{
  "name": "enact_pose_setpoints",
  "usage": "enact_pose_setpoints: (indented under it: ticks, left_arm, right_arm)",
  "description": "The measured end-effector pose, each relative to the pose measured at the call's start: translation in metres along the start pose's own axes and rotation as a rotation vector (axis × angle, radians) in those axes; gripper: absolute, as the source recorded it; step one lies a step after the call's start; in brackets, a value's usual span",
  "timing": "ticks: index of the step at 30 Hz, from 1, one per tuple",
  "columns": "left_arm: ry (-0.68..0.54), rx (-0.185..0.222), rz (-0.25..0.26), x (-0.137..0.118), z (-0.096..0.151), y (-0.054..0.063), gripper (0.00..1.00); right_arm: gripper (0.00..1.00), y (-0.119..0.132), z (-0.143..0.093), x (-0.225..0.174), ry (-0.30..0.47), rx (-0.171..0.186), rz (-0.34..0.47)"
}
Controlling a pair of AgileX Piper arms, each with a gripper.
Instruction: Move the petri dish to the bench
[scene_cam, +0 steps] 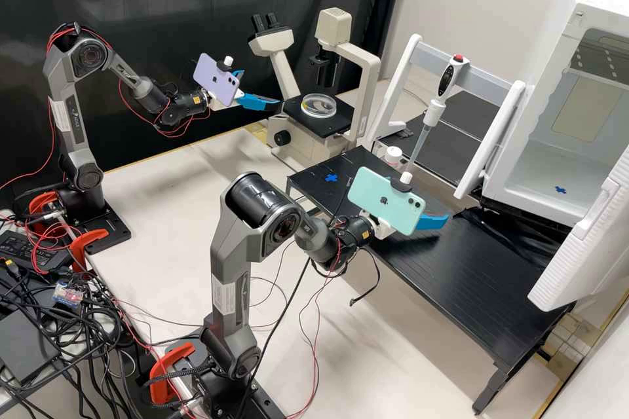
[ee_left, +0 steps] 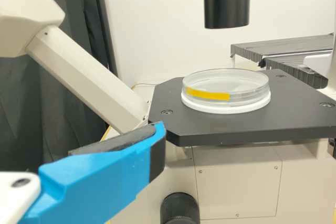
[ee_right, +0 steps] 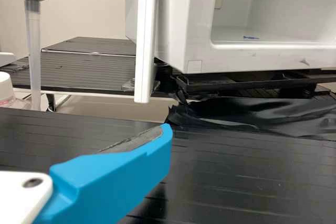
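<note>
Black slatted desk (scene_cam: 458, 275), probably chosen for receiving the dish. Cream microscope (ee_left: 236, 182), with flat black stage (ee_left: 220, 132) level, likely for steady support. Blue-fingered left gripper (scene_cam: 265, 95), spread wide and empty, presumably for straddling the rim. Matching right gripper (scene_cam: 435, 220), also wide and empty over the desk, seemingly about to work. Clear round petri dish (ee_left: 226, 90) on the stage, probably for viewing. Blue cross (scene_cam: 331, 178) on the desk, perhaps marking a landing spot.

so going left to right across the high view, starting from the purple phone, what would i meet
Purple phone → microscope eyepieces → petri dish → white-capped bottle → pipette → blue cross inside the open white cabinet.
</note>
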Motion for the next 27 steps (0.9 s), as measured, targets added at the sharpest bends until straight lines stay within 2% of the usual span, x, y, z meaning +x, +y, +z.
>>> enact_pose_setpoints:
  ticks: [16,19,22,25,27]
  left_arm:
    - [0.0,0.0,0.0,0.0,0.0,0.0,1.0]
    - [0.0,0.0,0.0,0.0,0.0,0.0,1.0]
    - [0.0,0.0,0.0,0.0,0.0,0.0,1.0]
    - [0.0,0.0,0.0,0.0,0.0,0.0,1.0]
    - [0.0,0.0,0.0,0.0,0.0,0.0,1.0]
  right_arm:
    - [1.0,0.0,0.0,-0.013,-0.004,0.0,-0.004]
    - [1.0,-0.003,-0.009,-0.025,0.035,-0.001,-0.006]
    - [1.0,-0.006,-0.025,-0.037,0.106,0.011,0.003]
    - [1.0,-0.012,-0.046,-0.048,0.186,-0.001,-0.001]
    - [1.0,-0.02,-0.062,-0.054,0.242,-0.023,-0.02]
